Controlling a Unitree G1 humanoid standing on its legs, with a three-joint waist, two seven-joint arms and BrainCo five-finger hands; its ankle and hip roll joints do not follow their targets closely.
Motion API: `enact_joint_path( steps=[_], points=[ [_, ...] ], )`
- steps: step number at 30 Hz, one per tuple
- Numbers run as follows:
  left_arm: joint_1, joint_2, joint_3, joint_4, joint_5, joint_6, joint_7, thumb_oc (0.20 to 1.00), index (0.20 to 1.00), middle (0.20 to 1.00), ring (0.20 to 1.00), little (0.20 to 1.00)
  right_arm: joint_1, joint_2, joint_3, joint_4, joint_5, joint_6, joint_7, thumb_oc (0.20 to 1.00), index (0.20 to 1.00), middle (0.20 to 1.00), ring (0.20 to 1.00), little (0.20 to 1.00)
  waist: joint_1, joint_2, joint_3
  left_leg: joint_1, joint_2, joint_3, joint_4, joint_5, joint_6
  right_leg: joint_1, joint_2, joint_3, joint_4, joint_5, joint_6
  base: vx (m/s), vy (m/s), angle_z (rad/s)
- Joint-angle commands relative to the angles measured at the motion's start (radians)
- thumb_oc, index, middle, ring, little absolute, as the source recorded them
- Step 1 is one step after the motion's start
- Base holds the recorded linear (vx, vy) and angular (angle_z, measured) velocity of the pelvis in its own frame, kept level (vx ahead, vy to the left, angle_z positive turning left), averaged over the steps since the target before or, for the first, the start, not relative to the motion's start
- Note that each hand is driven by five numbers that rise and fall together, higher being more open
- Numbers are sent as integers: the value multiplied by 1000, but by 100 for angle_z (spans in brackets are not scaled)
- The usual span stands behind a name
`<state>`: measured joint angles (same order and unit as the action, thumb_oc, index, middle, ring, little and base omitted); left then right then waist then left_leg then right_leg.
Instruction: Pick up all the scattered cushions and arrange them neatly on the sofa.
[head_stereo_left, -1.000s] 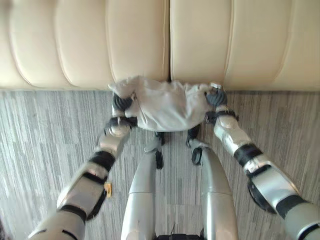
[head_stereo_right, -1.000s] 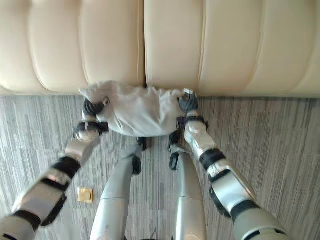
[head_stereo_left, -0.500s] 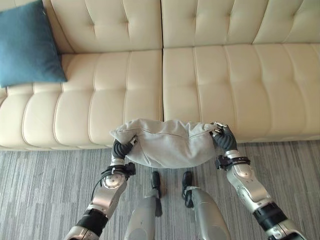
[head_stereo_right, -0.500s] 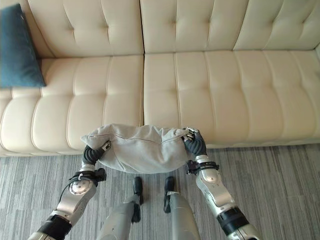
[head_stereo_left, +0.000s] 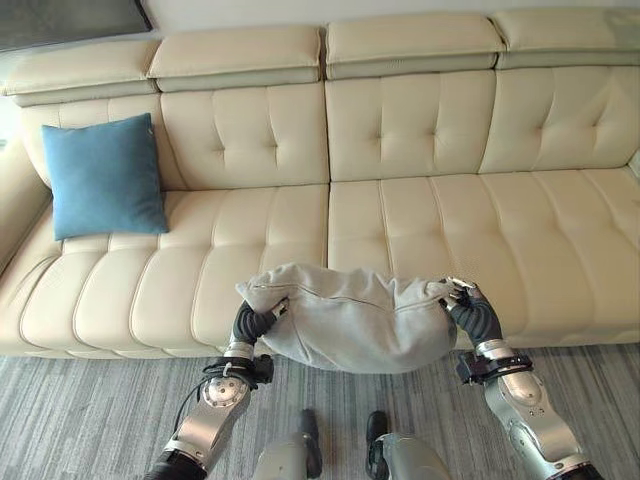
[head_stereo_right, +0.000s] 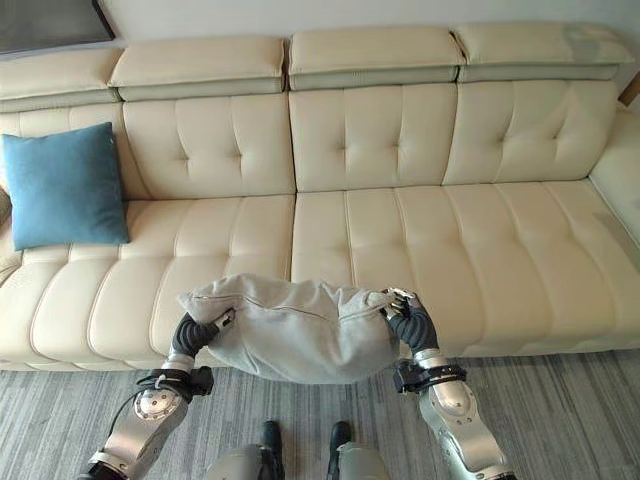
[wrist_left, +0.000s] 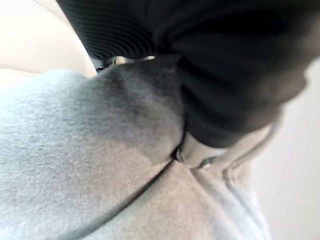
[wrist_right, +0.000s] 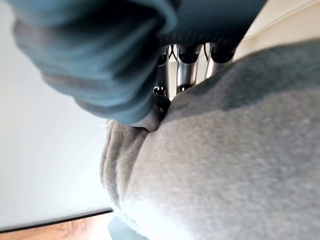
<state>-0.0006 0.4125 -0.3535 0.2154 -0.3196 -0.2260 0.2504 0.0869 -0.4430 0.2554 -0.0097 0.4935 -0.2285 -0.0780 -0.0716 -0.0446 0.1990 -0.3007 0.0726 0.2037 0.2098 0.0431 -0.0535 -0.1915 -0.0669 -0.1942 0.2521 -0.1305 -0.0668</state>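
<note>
A grey cushion (head_stereo_left: 350, 315) hangs in the air in front of the cream sofa (head_stereo_left: 400, 230), level with the front edge of its seat. My left hand (head_stereo_left: 250, 320) grips the cushion's left end and my right hand (head_stereo_left: 470, 310) grips its right end, each curled into the cloth. In the left wrist view the grey cloth (wrist_left: 90, 165) bulges against the dark cover. The right wrist view shows the same cloth (wrist_right: 225, 165) pressed by my fingers (wrist_right: 185, 70). A blue cushion (head_stereo_left: 105, 175) leans upright against the backrest on the sofa's left seat.
The sofa's middle and right seats (head_stereo_right: 480, 250) are bare cream leather. Grey striped carpet (head_stereo_left: 80, 420) runs along the sofa's front. The sofa's left armrest (head_stereo_left: 15, 200) stands beside the blue cushion.
The whole view has swung upward from floor to full sofa, so the camera moved. Both hands have lifted the grey cushion from near the floor to seat height.
</note>
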Motion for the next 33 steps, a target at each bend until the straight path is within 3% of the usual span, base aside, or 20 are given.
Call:
enact_joint_path(
  steps=[1,6,9,10,12,16,18,20,22,23,26,33],
  points=[
    [-12,-14,-6,-140,53,-73,-43,200,200,200,200,200,-39,41,30,-144,41,-72,45,200,200,200,200,200,23,-11,-37,-34,15,1,-101,60,-41,178,73,72,-126,-34,133,320,50,-16],
    [39,-11,21,-160,44,-80,-64,200,200,200,200,200,-22,43,14,-146,45,-66,59,200,200,200,200,200,43,1,-51,-5,25,16,-160,84,-33,239,83,108,-127,-64,141,300,101,-37],
    [56,0,27,-168,42,-81,-70,200,200,200,200,200,-26,49,19,-143,46,-60,70,200,200,200,200,200,54,-11,-68,4,10,17,-126,68,-17,257,55,128,-107,-73,158,229,138,-60],
    [58,14,33,-174,43,-80,-76,200,200,200,200,200,-38,57,28,-141,50,-58,78,200,200,200,200,200,62,-19,-73,19,0,35,-114,41,1,245,28,141,-67,-73,175,295,248,-49],
    [53,16,40,-178,40,-83,-72,200,200,200,200,200,-67,68,43,-132,46,-59,78,200,200,200,200,200,70,-19,-70,43,-15,55,-109,8,27,209,-11,136,25,-41,207,189,193,-26],
    [32,23,40,-176,44,-88,-70,200,200,200,200,200,-100,81,65,-129,34,-56,87,200,200,200,200,200,67,-10,-62,87,-28,63,-119,-16,47,132,-34,139,157,33,242,105,101,-22],
    [25,23,49,-185,45,-97,-72,200,200,200,200,200,-126,83,73,-129,9,-55,86,200,200,200,200,200,65,13,-64,135,-36,56,-163,-26,51,81,-45,116,112,35,228,140,67,-3],
    [22,18,52,-193,37,-97,-79,200,200,200,200,200,-134,80,72,-126,9,-52,91,200,200,200,200,200,53,28,-60,164,-39,39,-190,-27,50,30,-24,114,76,24,212,107,14,-7],
    [18,10,59,-194,29,-96,-81,200,200,200,200,200,-140,79,70,-121,7,-52,87,200,200,200,200,200,44,31,-52,185,-43,28,-203,-30,48,-14,-20,115,29,50,211,86,-47,4],
    [16,5,58,-193,27,-96,-88,200,200,200,200,200,-133,81,66,-122,10,-50,91,200,200,200,200,200,41,24,-53,189,-53,16,-201,-32,46,8,-18,120,-29,51,207,67,-78,18],
    [22,-3,64,-197,32,-101,-86,200,200,200,200,200,-130,82,61,-127,6,-54,90,200,200,200,200,200,40,19,-49,203,-58,6,-197,-40,45,18,-20,125,-40,67,209,57,-76,31],
    [38,-37,77,-221,20,-104,-79,200,200,200,200,200,-137,85,54,-118,22,-56,85,200,200,200,200,200,51,10,-99,251,-60,-20,-222,-45,21,141,-3,72,-172,67,185,124,-101,25]
  ],
)
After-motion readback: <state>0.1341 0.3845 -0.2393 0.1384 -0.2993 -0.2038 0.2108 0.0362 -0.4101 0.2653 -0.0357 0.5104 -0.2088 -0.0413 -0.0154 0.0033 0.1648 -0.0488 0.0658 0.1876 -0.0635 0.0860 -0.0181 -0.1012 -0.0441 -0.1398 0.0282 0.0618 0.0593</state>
